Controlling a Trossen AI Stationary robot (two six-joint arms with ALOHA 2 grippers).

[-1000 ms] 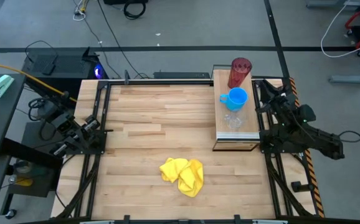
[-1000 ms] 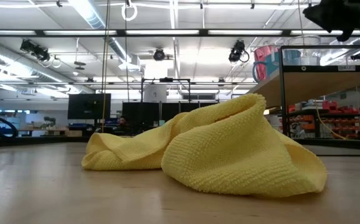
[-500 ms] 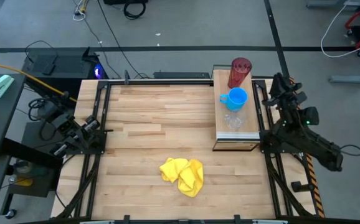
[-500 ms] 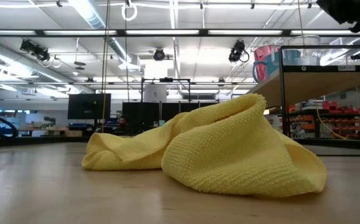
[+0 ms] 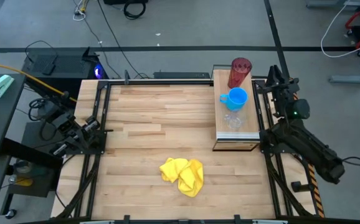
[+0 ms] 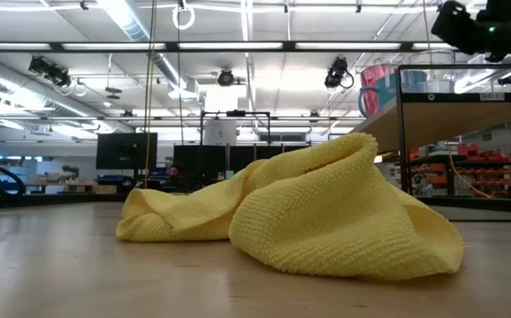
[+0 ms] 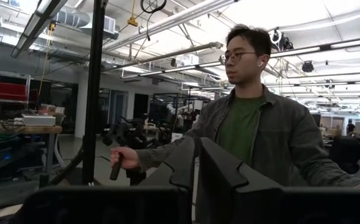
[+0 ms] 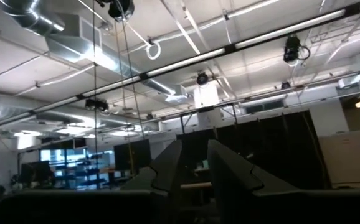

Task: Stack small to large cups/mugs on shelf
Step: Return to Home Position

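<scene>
High view: the shelf runs along the right edge of the surface and carries three vessels in one line, each upright and standing separately. The dark red ribbed tumbler is at the shelf's back end, the bright blue mug is at mid-length with its handle towards the shelf's left edge, and the small clear cup is nearer the front end. The mug's interior shows plain blue. A bare strip of plank lies in front of the clear cup. The yellow cloth lies crumpled well off the shelf's front left corner, with open wood between them. The right claw sits just outside the shelf's back right corner, fingers slightly apart. The left claw is folded across the surface from the shelf, fingers together.
</scene>
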